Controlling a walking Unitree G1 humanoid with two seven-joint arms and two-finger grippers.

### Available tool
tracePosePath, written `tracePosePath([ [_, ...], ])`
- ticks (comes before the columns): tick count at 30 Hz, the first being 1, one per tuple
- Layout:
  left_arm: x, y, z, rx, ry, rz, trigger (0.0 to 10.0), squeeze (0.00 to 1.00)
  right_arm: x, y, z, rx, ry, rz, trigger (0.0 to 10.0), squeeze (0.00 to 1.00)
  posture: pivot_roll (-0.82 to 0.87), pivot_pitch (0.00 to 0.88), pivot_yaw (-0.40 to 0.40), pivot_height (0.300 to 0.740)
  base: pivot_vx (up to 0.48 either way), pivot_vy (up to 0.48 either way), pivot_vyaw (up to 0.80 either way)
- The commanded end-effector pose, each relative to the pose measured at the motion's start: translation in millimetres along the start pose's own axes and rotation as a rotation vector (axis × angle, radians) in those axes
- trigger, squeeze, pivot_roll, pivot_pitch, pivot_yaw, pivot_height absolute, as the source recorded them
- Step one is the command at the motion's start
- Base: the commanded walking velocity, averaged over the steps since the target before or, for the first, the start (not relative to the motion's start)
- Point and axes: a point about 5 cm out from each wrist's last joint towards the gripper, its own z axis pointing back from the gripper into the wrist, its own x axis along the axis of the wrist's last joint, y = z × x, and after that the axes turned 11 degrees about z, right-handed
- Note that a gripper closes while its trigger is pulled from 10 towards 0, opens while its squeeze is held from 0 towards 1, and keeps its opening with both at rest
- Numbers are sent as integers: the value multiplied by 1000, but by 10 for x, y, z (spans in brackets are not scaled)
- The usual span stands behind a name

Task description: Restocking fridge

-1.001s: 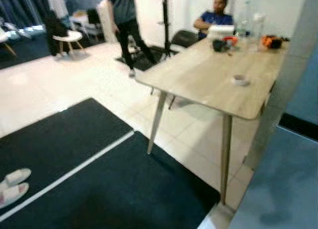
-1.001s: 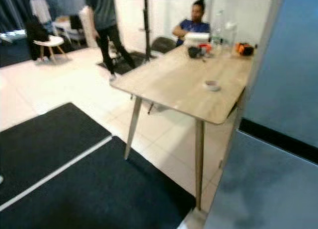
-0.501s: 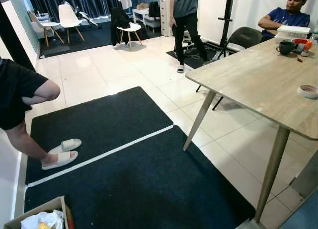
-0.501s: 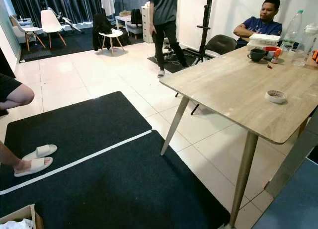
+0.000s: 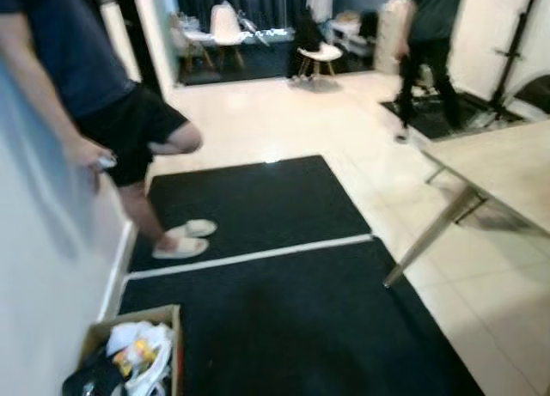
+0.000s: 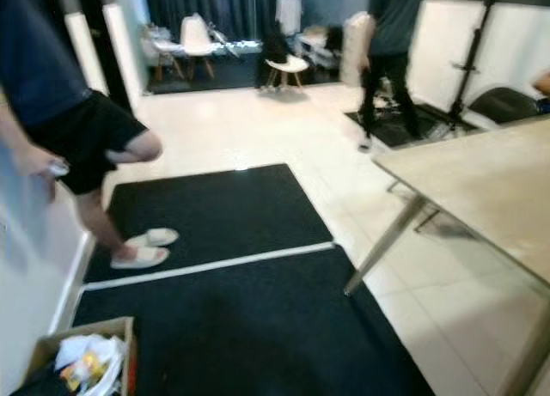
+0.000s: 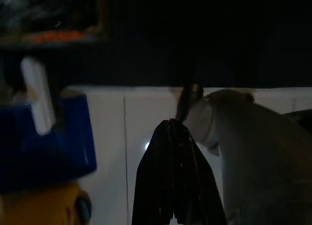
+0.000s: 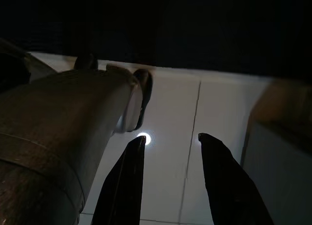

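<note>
Restocking looks barely begun: the cardboard box [image 5: 129, 353] of groceries sits full beside the black mat [image 5: 284, 319], the right pincer [image 8: 170, 181] hangs spread and empty, and the left pincer [image 7: 173, 178] is pressed together, empty.

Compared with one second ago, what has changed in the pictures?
The camera has swung left: the table now sits at the right edge, while a person in black shorts and a cardboard box of items came into view. Nothing was grasped or released. The black mats lie unchanged.

A tiled floor [image 5: 284, 130] carries two black mats [image 5: 284, 319] with a pale gap between them. An open box [image 5: 129, 357] of packets sits on the near mat, and a wooden table [image 6: 481, 185] stands at the right
</note>
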Motion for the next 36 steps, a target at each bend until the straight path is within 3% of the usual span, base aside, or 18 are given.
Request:
tracePosePath([
  [1,12,-64,-19,-6,2,-16,10000,0,-58,23,3,-10,11,-19,10000,0,-95,0,41,740,0,0,0],
  [6,16,-71,-21,-5,2,-21,10000,0,-92,52,1,-6,21,-18,10000,0,-91,0,44,740,0,0,0],
  [15,33,95,21,18,3,-25,10000,0,-164,157,-6,39,54,51,10000,0,-83,0,54,740,0,0,0],
  [19,45,302,89,44,-6,-22,10000,0,-204,234,-13,46,60,30,10000,0,-68,0,66,740,0,0,0],
  [22,46,327,98,47,-8,-22,10000,0,-212,257,-15,48,64,31,10000,0,-68,0,66,740,0,0,0],
  [27,56,243,68,33,-13,-18,10000,0,-209,272,-19,48,70,34,10000,0,-74,0,57,740,0,0,0],
  [30,73,150,36,19,-17,-12,10000,0,-201,268,-21,45,69,37,10000,0,-76,0,49,740,0,0,0],
  [31,102,37,0,4,-26,-2,10000,0,-191,258,-22,43,69,46,10000,0,-77,0,41,740,0,0,0],
  [36,102,-87,-33,-15,-25,9,10000,0,-103,268,-42,37,60,62,10000,0,-80,0,29,740,0,0,0],
])
